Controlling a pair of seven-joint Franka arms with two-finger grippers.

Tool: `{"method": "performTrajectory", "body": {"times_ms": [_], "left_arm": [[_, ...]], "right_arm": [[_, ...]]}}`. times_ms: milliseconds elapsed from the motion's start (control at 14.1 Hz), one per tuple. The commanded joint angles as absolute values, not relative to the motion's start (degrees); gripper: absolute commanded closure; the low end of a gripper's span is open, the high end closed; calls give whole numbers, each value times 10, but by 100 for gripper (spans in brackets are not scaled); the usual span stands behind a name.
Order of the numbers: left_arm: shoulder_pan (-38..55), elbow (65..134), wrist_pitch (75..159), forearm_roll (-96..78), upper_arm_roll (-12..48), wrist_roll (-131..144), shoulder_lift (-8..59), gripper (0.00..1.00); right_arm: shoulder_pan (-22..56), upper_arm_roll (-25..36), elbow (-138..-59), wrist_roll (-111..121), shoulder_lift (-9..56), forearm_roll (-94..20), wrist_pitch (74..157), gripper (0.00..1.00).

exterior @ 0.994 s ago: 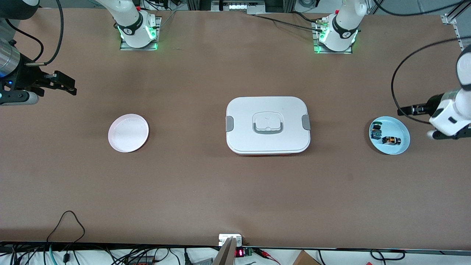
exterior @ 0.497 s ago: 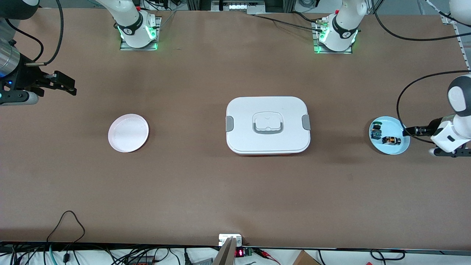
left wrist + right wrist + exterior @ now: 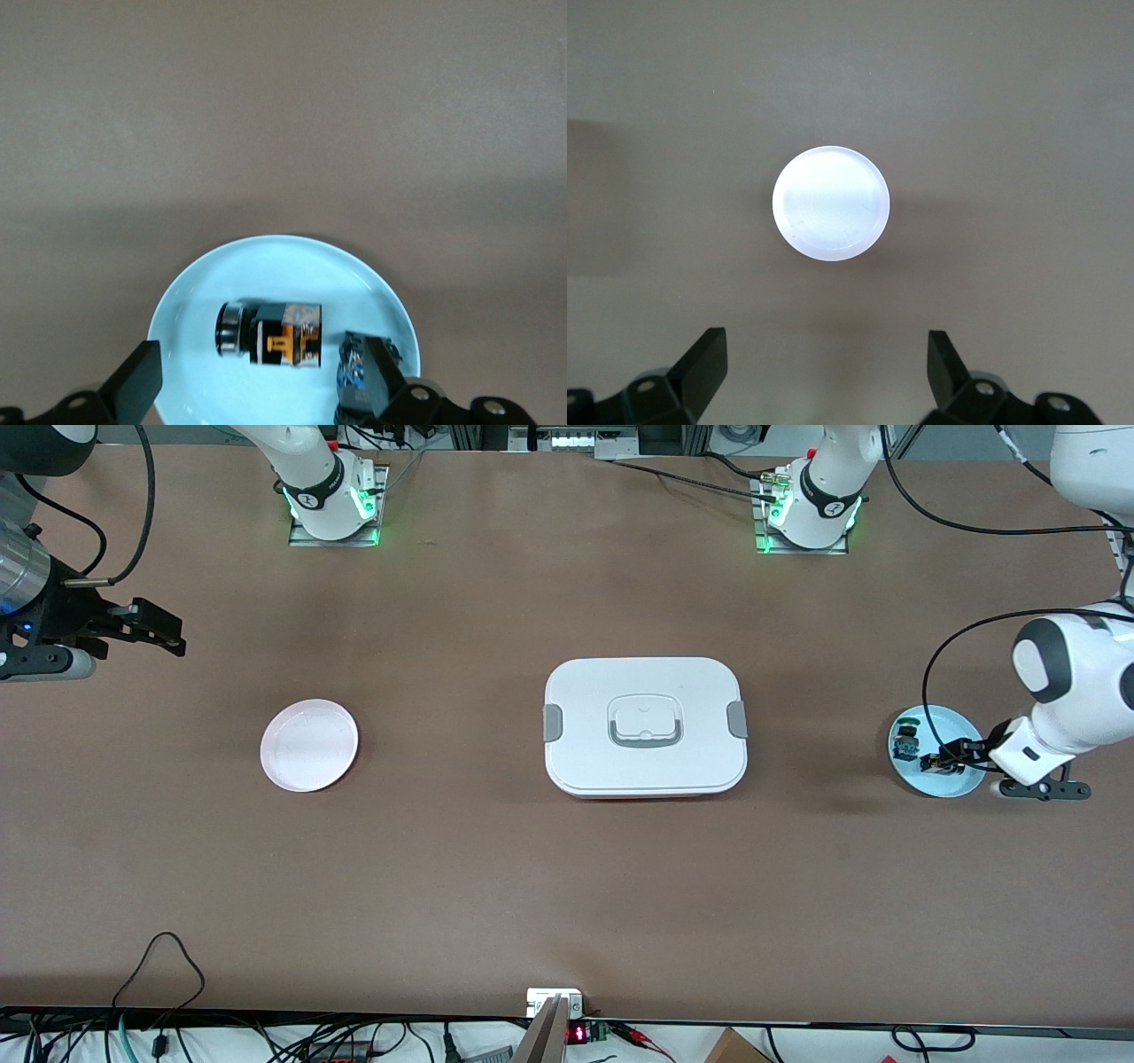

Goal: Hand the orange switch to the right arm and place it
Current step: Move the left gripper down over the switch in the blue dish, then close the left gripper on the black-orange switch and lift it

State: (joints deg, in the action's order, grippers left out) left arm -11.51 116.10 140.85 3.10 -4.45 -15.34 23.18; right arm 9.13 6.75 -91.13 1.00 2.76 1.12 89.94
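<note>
The orange switch [image 3: 933,763] lies on its side in a light blue plate [image 3: 941,723] at the left arm's end of the table. In the left wrist view the orange switch [image 3: 270,332] shows black with a silver ring and an orange band on the plate [image 3: 283,270]. My left gripper [image 3: 956,754] is open and low over the plate, its fingers either side of the switch and apart from it [image 3: 257,382]. My right gripper [image 3: 165,634] is open and empty, waiting at the right arm's end of the table [image 3: 824,367].
A black-and-blue part with a green top [image 3: 905,741] lies in the same plate, beside the switch and partly hidden by one finger [image 3: 353,370]. A pink plate [image 3: 309,745] lies near the right gripper [image 3: 831,202]. A white lidded box [image 3: 645,726] stands mid-table.
My left arm has swung in from the table's end and come down over the blue plate, bringing its open gripper round the switch. The right arm has not moved.
</note>
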Motion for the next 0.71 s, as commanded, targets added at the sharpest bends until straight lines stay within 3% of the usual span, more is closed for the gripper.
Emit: {"method": "performTrajectory", "body": {"times_ms": [0, 213, 639], "left_arm": [[-123, 1209, 1490, 26, -42, -182, 221, 0], [-132, 1209, 1544, 26, -41, -193, 253, 0], [-140, 1225, 1546, 25, -34, -195, 259, 0]], "right_arm": [[92, 66, -905, 5, 30, 11, 900, 0], [92, 66, -905, 5, 30, 10, 901, 0], [92, 65, -905, 5, 30, 11, 904, 0]]}}
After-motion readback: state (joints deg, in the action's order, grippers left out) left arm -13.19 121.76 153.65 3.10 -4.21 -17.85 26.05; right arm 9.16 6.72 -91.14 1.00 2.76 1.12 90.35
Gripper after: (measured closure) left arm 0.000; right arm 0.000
